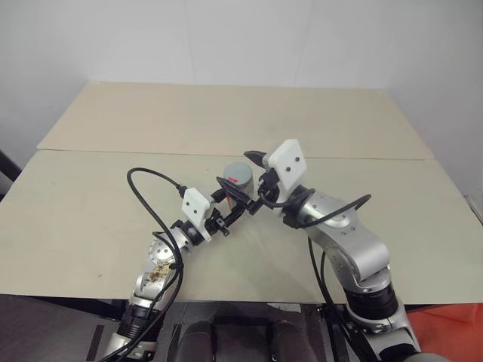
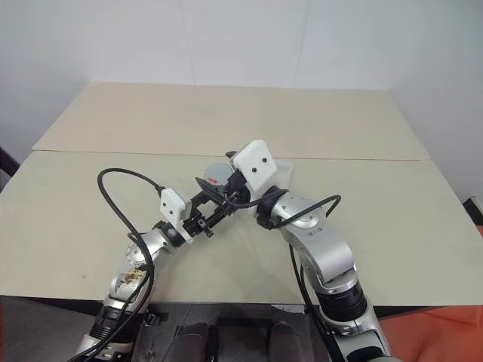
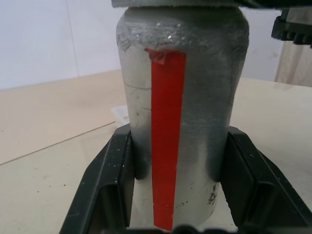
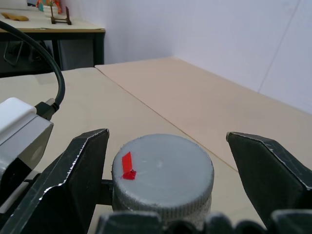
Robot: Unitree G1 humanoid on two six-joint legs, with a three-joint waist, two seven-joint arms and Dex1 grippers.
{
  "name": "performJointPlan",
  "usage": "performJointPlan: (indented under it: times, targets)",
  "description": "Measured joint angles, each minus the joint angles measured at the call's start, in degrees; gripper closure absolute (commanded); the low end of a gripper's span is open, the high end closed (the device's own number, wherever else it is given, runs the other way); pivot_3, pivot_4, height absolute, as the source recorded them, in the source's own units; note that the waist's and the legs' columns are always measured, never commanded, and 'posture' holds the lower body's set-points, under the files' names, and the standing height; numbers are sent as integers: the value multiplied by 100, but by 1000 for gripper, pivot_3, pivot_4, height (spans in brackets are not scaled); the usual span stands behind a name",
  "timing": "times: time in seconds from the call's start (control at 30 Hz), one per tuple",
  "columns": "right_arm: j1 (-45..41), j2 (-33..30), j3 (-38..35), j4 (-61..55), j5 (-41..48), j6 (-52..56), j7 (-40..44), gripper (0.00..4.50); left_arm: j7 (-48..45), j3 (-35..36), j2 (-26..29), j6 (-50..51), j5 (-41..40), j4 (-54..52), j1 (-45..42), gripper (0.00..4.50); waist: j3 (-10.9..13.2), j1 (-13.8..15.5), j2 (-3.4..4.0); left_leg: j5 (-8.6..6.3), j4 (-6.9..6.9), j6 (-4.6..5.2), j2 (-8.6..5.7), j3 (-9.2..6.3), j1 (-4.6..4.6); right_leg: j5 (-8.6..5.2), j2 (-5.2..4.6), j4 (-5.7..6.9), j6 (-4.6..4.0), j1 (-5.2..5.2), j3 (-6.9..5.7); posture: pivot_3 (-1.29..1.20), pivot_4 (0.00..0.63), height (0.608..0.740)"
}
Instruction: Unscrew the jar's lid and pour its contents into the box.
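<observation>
My left gripper is clamped on the jar, one black finger pressing each side low on its body. The jar is a dull silvery-grey cylinder, scuffed, w/ a strip of red tape running down its side. It stands upright, held up off the table, over the near board just my side of the seam between the two boards, about mid-width.

The lid is on the jar: flat, round, grey, ribbed round the rim, w/ a small bit of red tape on top near one edge.

My right gripper sits over the lid w/ fingers spread wide, one either side of it. Neither finger touches the rim; there is a clear gap on both sides.

In the right eye view a clear shallow box lies on the table just beyond my right gripper, mostly hidden behind its white block, near the seam. Can't tell what is inside it.

Room: the near board is bare to both sides of my arms, out to its left and right edges. The far board beyond the seam is bare back to the wall. A black cable loops up from my left arm, off to the left of the jar.
</observation>
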Motion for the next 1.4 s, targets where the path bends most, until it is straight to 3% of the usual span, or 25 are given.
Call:
performJointPlan:
  times: [0.17,0.27,0.37,0.4,0.8,1.03,1.4]
  targets:
    - [0,-69,24,24,-10,0,44,0,19,1,-4,-1,58,0,1,2408,0,-8,0,0,0,0,0,0,-1,0,0,0,0,0,0,0,150,740]
    - [0,-77,31,72,-11,1,63,627,24,2,-4,-1,61,0,8,2408,0,-10,0,0,0,0,0,0,-1,0,1,0,0,0,0,0,150,740]
    - [3,-76,36,79,1,15,89,1644,49,1,-20,-2,62,-8,12,2408,0,-9,0,0,0,0,0,0,-1,0,0,0,0,0,0,0,150,740]
    - [3,-77,36,78,2,15,94,1723,54,1,-23,-2,62,-8,12,2408,0,-9,0,0,0,0,0,0,-1,0,0,0,0,0,0,0,150,740]
    - [9,-285,89,114,54,-114,441,1723,-143,1,225,36,94,-122,78,2408,0,-12,0,0,0,0,1,0,-1,0,1,-1,0,-1,0,0,150,740]
    - [-312,-726,-300,656,852,-415,1837,1723,-741,61,628,204,-334,-436,160,2408,1,-16,0,0,0,0,4,-1,0,0,3,0,-1,-1,0,0,150,740]
    - [-1531,-1089,-403,2975,1365,-1829,5061,1723,-1634,92,955,276,-750,-541,-39,2408,2,-17,1,0,0,0,4,2,1,1,6,0,-1,0,0,0,150,740]
